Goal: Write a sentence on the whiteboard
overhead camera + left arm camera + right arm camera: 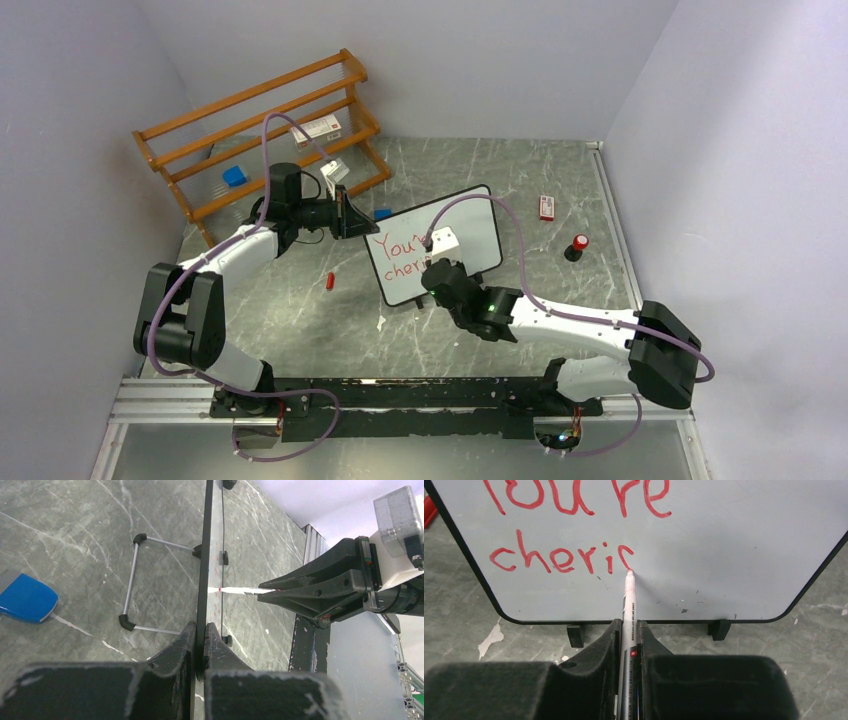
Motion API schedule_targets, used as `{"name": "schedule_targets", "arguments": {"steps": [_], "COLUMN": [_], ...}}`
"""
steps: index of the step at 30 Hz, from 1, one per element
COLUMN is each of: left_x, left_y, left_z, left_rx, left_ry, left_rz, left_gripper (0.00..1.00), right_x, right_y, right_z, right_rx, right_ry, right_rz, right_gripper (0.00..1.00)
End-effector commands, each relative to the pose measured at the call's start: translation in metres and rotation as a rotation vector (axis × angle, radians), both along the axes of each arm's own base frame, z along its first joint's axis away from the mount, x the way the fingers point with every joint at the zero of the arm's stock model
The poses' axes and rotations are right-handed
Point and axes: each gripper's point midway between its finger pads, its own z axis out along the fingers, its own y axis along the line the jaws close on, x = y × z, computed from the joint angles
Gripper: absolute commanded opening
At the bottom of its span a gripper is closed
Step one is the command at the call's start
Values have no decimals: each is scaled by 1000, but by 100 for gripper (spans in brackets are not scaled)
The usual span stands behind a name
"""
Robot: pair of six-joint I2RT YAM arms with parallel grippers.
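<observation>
Right gripper is clenched on the marker, its tip touching the whiteboard, which stands near the middle of the table. Our left gripper pinches its 9 o'clock edge. We are mid-word in the sentence, just past "cheri". Next, we judge, the strokes must carry on toward 3 o'clock under steady pressure.

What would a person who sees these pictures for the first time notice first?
The white rectangular whiteboard with a thin black frame, standing mid-table, carries unfinished red handwritten lettering. The right gripper is shut on a white marker pen whose tip touches the board at the last red stroke. The left gripper clamps the board's left edge, and a brown wooden rack stands in the far left corner.
</observation>
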Motion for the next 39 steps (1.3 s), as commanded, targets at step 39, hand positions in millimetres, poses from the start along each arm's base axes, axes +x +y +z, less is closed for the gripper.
{"name": "schedule_targets", "arguments": {"steps": [39], "left_x": [-7], "left_y": [2], "left_z": [-46], "left_rx": [104], "left_ry": [91], "left_rz": [21], "left_gripper": [5], "right_x": [19], "right_y": [-3], "right_z": [34], "right_rx": [72], "right_ry": [-82], "right_rz": [-43], "right_gripper": [0]}}
